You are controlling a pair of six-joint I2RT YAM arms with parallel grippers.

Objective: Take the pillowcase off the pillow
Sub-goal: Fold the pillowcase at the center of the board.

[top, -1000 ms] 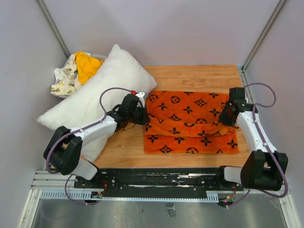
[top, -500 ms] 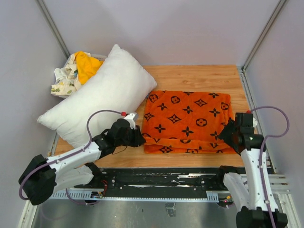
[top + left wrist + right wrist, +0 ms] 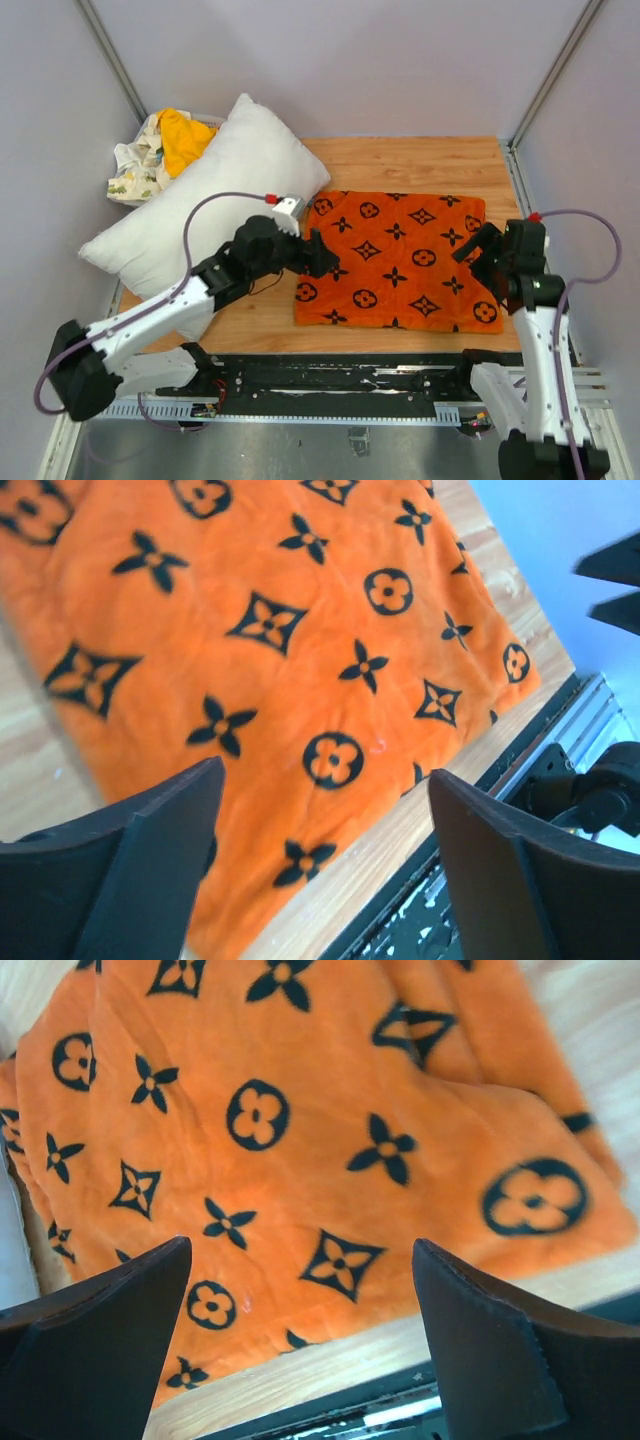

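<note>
Now left claw (image 3: 325,260) and right claw (image 3: 478,243) gape, having dropped the bright-orange printed pillowcase (image 3: 400,265), already off the plump white pillow (image 3: 210,205).

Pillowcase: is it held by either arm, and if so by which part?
Nothing is held. The left fingers and right fingers stand open above the pillowcase.

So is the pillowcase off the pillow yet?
Off: the pillowcase lies flat on the table, with the bare white pillow beside it.
</note>
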